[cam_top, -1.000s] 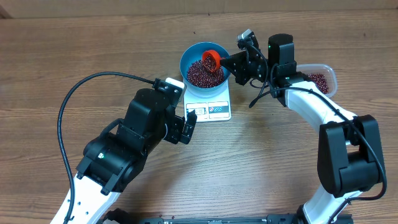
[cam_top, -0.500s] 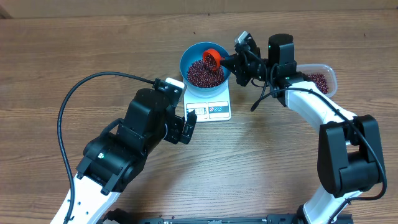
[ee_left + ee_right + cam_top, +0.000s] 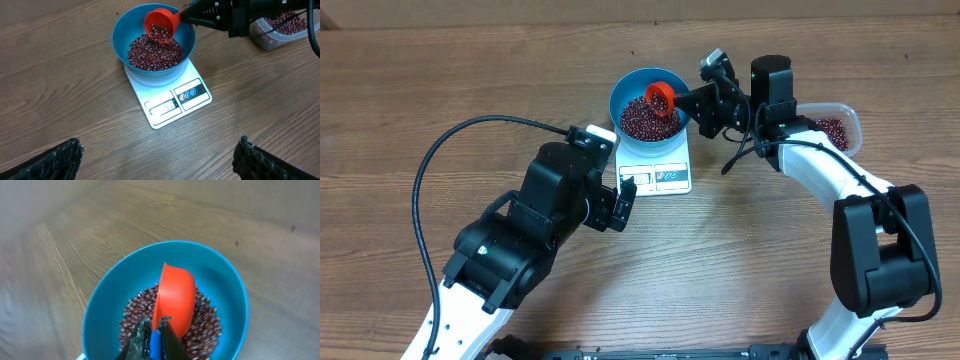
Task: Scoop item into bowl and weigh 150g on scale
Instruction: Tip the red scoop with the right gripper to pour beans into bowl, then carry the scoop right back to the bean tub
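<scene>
The blue bowl (image 3: 617,96) stands on the white scale (image 3: 662,178) and holds a heap of red-brown beans (image 3: 640,122). Above its right half hangs the red-orange scoop (image 3: 660,96), tilted on its side with beans inside (image 3: 160,33). My right gripper (image 3: 684,100) is shut on the scoop's blue-tipped handle (image 3: 155,344), and the scoop's back (image 3: 175,297) covers part of the beans (image 3: 136,314) in the right wrist view. My left gripper (image 3: 157,160) stands open over bare table in front of the scale (image 3: 172,102), nothing between its fingers.
A clear plastic tub (image 3: 856,125) with more beans sits to the right, behind the right arm (image 3: 820,175); it shows too at the top right of the left wrist view. A black cable (image 3: 430,170) loops left of the left arm. A stray bean (image 3: 632,55) lies beyond the bowl.
The scoop wobbles slightly over the bowl, up and back down. The left arm has not moved.
</scene>
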